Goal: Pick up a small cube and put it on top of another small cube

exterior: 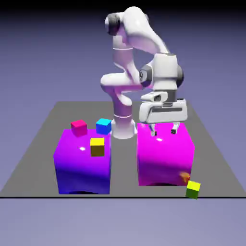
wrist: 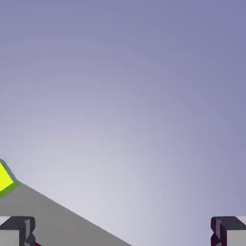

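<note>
presently, stock of the scene as it stands.

item: gripper (exterior: 164,130), white, two short fingers spread wide with nothing between them; it hangs just over the top of the magenta block (exterior: 166,156). in the hand view the two grey tips sit far apart at the bottom corners, gap bare.

item: lime cube (exterior: 193,189), tiny, yellow-green top and darker green sides; it rests on the grey table (exterior: 38,144) at the front corner of the magenta block, towards the exterior view's right, close to the table's near edge. in the hand view only a sliver shows at the left edge (wrist: 5,180).

item: violet block (exterior: 82,161), large, carrying three small cubes: yellow cube (exterior: 97,146) at its front edge, red cube (exterior: 79,128) and blue cube (exterior: 104,126) further back.

progress, by judgement: nothing done yet. the lime cube is not lifted, nothing is stacked. left to do: reach it, grasp, carry, set it on another small cube, release.

position relative to the gripper: the lime cube lies well below, at table level, and off to the exterior view's right and nearer the camera, with the magenta block's upper edge between. it is not between the fingers.
</note>
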`<state>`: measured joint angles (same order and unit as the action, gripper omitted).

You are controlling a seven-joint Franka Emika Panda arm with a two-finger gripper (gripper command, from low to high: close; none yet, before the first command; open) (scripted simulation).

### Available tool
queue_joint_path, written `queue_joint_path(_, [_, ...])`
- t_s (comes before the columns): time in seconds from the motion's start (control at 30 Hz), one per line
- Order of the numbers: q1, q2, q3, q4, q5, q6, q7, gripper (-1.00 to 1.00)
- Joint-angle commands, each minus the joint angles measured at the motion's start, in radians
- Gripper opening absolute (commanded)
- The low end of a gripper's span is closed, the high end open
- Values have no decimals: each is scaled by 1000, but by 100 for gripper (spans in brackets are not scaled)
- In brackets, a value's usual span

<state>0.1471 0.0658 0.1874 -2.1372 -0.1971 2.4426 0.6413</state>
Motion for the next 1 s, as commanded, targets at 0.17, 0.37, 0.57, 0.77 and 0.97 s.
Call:
queue_joint_path(0.17, [50,218,49,207,-77,-192,-40,0])
queue_joint_path(0.37, [105,435,98,415,-153,-383,-80,0])
queue_joint_path(0.57, [160,652,147,622,-230,-575,-120,0])
queue_joint_path(0.77, [206,803,141,681,-305,-627,-144,0])
queue_joint_path(0.97, [200,823,133,655,-317,-582,-135,-100])
